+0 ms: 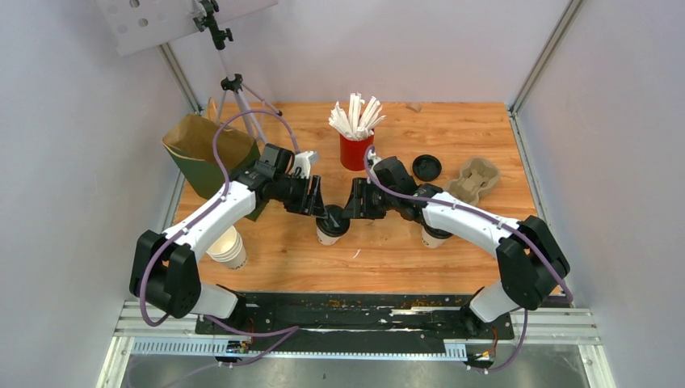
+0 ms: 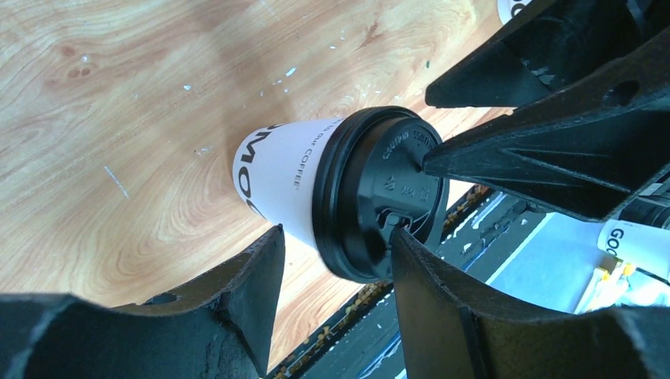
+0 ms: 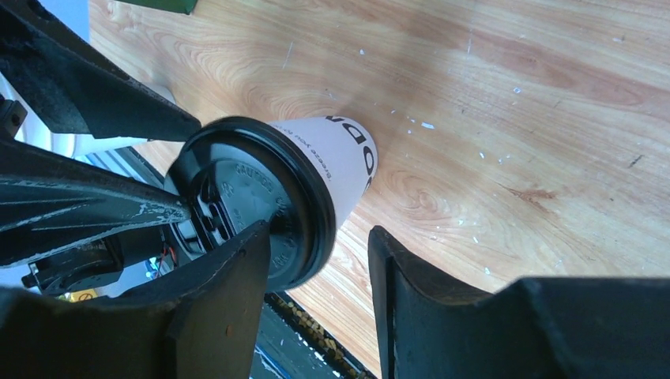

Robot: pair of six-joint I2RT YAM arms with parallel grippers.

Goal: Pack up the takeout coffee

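The takeout coffee (image 1: 329, 228) is a small white paper cup with a black lid, standing upright on the wooden table near its front middle. Both grippers meet over it. My left gripper (image 1: 315, 206) comes in from the left and is open. In the left wrist view the lid (image 2: 383, 201) sits partly between its fingers, one fingertip (image 2: 397, 237) on the lid's top and the other beside the cup wall (image 2: 284, 178). My right gripper (image 1: 353, 208) is open too. One of its fingers (image 3: 245, 260) lies over the lid (image 3: 237, 197), the other stands apart from the cup (image 3: 340, 158).
A green paper bag (image 1: 212, 153) stands open at the back left, by a tripod (image 1: 234, 89). A red cup of white sticks (image 1: 355, 149), a loose black lid (image 1: 426, 167) and a cardboard carrier (image 1: 474, 179) are behind. Stacked cups (image 1: 228, 246) sit front left; another white cup (image 1: 434, 237) under the right arm.
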